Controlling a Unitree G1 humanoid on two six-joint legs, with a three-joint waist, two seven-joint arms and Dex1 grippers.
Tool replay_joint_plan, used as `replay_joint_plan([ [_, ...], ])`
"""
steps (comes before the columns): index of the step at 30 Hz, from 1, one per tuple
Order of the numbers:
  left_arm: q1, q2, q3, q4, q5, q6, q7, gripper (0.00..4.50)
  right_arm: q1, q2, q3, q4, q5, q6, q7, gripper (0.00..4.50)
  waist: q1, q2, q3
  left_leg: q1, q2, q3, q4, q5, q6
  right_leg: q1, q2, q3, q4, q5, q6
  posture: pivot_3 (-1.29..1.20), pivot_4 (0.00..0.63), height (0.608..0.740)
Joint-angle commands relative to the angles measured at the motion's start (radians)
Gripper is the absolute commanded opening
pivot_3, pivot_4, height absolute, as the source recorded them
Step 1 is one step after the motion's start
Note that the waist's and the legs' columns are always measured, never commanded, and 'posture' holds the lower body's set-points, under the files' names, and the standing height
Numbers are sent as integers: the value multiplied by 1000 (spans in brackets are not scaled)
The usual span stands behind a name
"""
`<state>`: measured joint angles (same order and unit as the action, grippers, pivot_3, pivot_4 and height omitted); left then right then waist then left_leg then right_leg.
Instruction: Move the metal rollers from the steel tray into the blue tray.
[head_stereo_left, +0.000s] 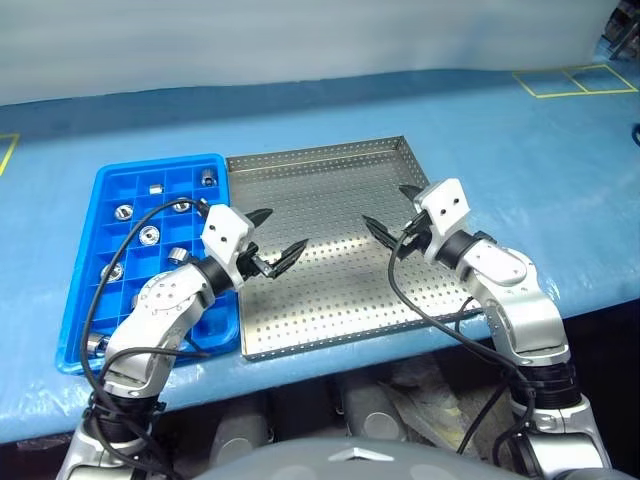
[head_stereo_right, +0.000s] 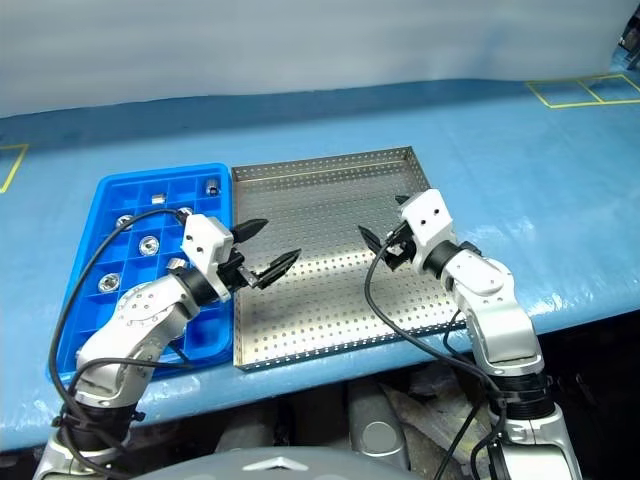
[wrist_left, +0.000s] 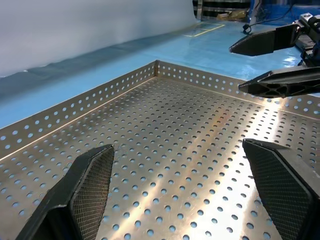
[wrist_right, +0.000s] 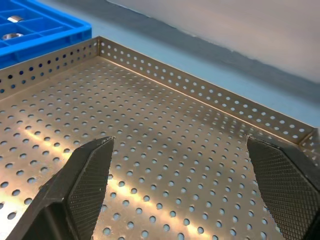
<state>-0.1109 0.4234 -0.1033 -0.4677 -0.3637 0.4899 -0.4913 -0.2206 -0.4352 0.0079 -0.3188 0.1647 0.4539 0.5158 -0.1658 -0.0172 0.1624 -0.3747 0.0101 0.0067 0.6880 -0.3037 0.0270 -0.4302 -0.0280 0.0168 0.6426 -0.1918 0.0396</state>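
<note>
Blue table covering (head_stereo_left: 500, 130) was spread beneath both trays; the steel tray (head_stereo_left: 330, 180) lay under both released pincers, left (head_stereo_left: 272, 243) and right (head_stereo_left: 392, 218), metal rollers (head_stereo_left: 147, 235) seated in the blue tray (head_stereo_left: 80, 300) beside the left one.

My arms: silver-grey rounded segments, black joint collars, a white boxy wrist block each, looped black cables alongside. My jaws: two black tapered fingers (wrist_left: 85, 200) with cross-hatched pads.

A blue-covered table (head_stereo_left: 520, 170) carries the blue tray (head_stereo_left: 82, 300) and, seemingly touching it, the steel tray (head_stereo_left: 330, 215).
</note>
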Motion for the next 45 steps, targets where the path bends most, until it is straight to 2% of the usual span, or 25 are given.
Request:
replay_joint_plan([
  [1,-22,-23,-19,5,15,-41,-10,4500,1,21,-21,-9,-18,-43,-51,4495,-10,0,0,0,0,0,0,0,0,0,0,0,0,0,0,-278,150,740],
  [5,-18,-58,-38,29,71,-133,5,4500,12,36,-37,17,-48,-127,-99,4495,-16,0,0,0,0,0,0,0,0,0,0,0,0,0,0,-255,150,740],
  [11,10,-68,-56,61,159,-193,26,4500,-2,27,-12,75,-61,-180,-69,4495,-13,0,0,0,0,1,0,0,1,0,0,1,0,0,1,-221,150,740],
  [18,6,-114,-96,100,236,-210,65,4500,-52,96,105,144,-99,-208,-56,4495,-5,0,0,0,0,1,1,0,1,0,0,1,0,1,1,-173,150,740],
  [22,16,-117,-100,91,233,-209,52,4500,-64,125,121,150,-93,-227,-45,4495,11,0,0,0,0,0,1,0,1,0,0,1,0,1,1,-172,150,740],
  [30,14,-131,-66,79,216,-206,63,4500,-61,98,95,147,-61,-211,-6,4495,55,0,0,0,0,1,1,-1,1,0,-1,1,0,1,1,-158,150,740],
  [45,5,-164,-39,88,236,-248,100,4500,-78,83,76,164,-75,-196,-29,4495,81,0,0,0,0,1,2,-1,1,0,-1,1,0,1,1,-155,150,740],
])
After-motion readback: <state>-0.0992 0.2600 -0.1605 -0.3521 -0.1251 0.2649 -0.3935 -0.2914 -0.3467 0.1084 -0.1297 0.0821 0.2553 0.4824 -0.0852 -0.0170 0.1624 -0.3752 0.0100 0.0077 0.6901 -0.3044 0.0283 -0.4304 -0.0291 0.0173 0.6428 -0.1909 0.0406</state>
